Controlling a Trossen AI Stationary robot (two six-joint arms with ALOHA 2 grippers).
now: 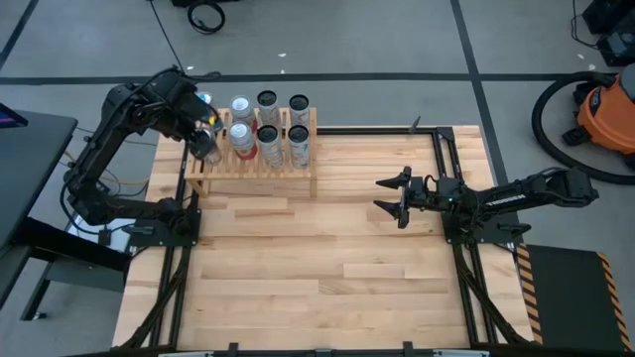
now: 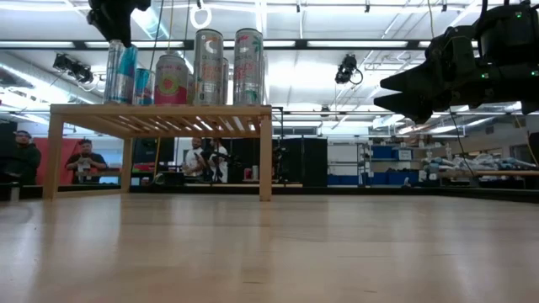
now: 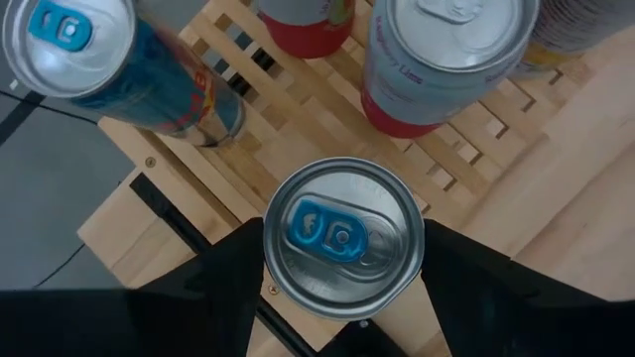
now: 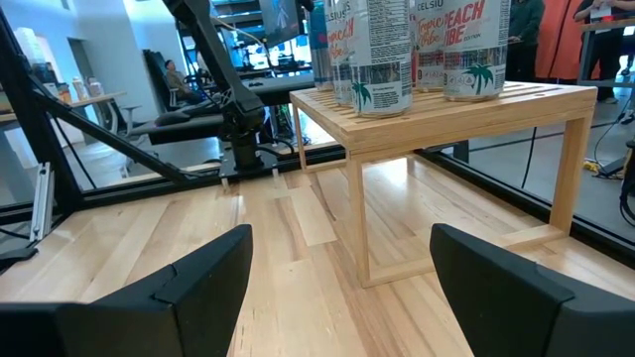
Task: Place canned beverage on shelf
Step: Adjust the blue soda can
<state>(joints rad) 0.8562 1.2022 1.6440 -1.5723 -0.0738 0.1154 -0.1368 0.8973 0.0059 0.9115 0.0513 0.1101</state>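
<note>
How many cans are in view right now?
8. Six cans stand on the shelf in two rows of three. A seventh, at its left end, is in the left gripper. An eighth stands behind that, partly hidden by the arm.

Light-wood shelf (image 1: 253,167); silver can, blue tab (image 3: 343,238)

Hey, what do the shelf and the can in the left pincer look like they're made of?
The shelf looks like pale, unfinished wood: visible grain, slatted top. The can between the left pincer's fingers looks like aluminium: shiny silver lid, blue pull tab.
</note>
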